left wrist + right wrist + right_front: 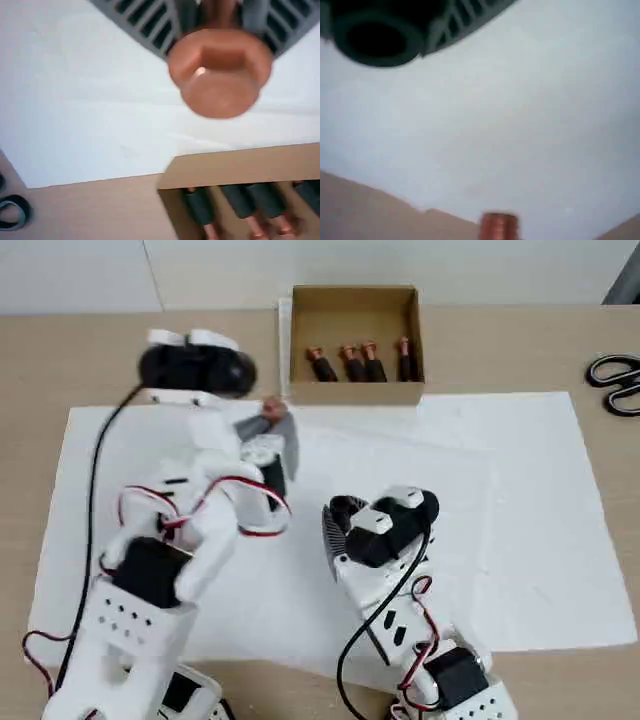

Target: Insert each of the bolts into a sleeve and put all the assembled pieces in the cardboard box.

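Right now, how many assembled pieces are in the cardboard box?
4 assembled pieces lined along the cardboard box's near wall, left to right in the high view: first, second, third, fourth. None look hidden.

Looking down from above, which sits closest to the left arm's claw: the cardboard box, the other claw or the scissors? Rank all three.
1. Cardboard box, just beyond the left gripper.
2. Right gripper, back toward the arm bases.
3. Scissors, at the table's far right.

I see a tan wooden surface [60, 350], a wide white paper sheet [480, 540] spread over it; cardboard box [355, 392] at the sheet's far edge; scissors [615, 380] on bare wood
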